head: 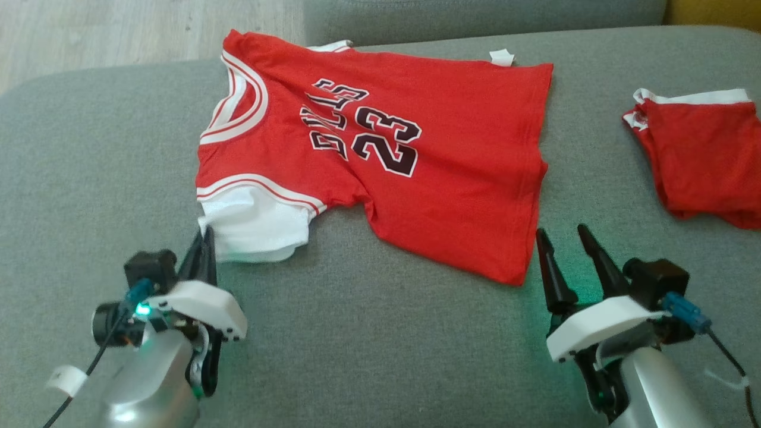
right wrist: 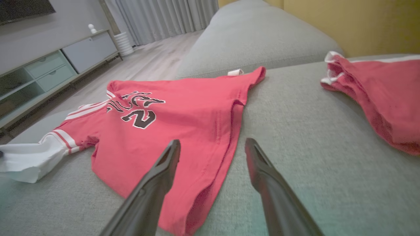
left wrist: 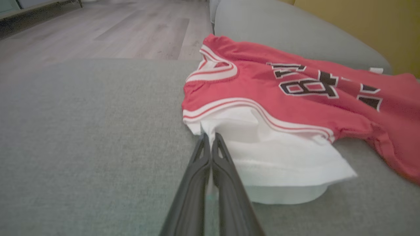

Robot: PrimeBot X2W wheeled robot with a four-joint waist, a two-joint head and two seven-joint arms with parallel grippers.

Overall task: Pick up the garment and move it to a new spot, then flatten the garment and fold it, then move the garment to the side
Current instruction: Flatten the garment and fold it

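Observation:
The garment (head: pixel 446 178) is a red jersey with black "23", white-trimmed neck and a white sleeve, spread mostly flat on the grey sofa seat (head: pixel 368 345). My left gripper (head: pixel 206 233) is shut, its tips pinching the near left corner of the white sleeve (head: pixel 255 229). In the left wrist view the closed fingers (left wrist: pixel 210 136) meet that sleeve edge of the garment (left wrist: pixel 295 98). My right gripper (head: pixel 561 230) stands open just right of the jersey's near hem corner, above the cushion. In the right wrist view the right gripper (right wrist: pixel 213 142) straddles the hem edge of the garment (right wrist: pixel 183 121).
A second red piece with a white band (head: pixel 701 160) lies bunched at the far right (right wrist: pixel 384 91). The sofa back (head: pixel 475 18) rises behind the jersey. Wooden floor (head: pixel 119 35) lies past the seat's left edge, with a low cabinet (right wrist: pixel 65 62) beyond.

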